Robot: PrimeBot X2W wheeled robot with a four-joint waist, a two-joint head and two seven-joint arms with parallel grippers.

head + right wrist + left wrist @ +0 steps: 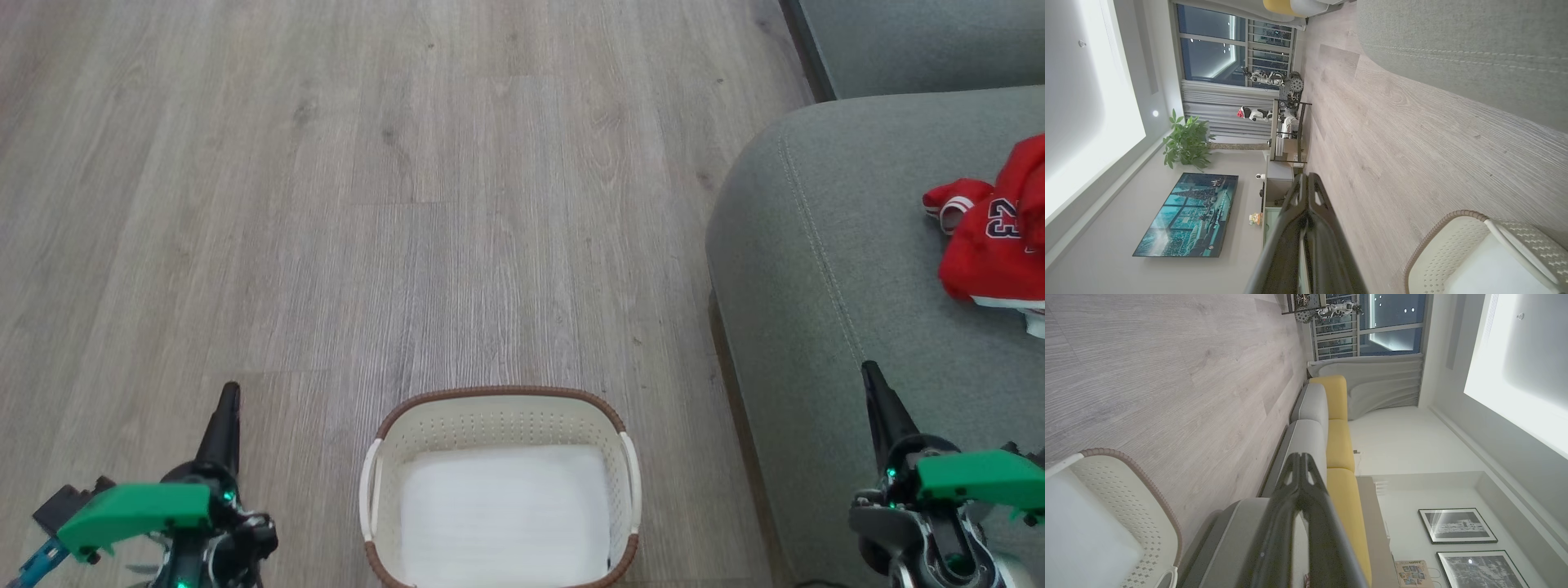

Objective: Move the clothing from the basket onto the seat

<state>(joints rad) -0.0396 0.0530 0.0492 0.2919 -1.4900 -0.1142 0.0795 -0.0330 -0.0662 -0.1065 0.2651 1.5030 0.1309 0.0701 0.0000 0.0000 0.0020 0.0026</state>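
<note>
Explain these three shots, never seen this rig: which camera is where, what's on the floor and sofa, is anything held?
It is a wheeled robot with two arms. The head view looks down from its head: the left end effector sits lower left, the right end effector lower right. Both are shut and hold nothing.

The other two pictures come from wrist cameras looking along each arm's dark fingers, so the room appears turned sideways in them.

On the wooden floor between the arms stands the basket, with only its white bottom showing inside. To the right is the grey-green seat, and the red clothing lies crumpled on it, running off the right edge of the head view.
</note>
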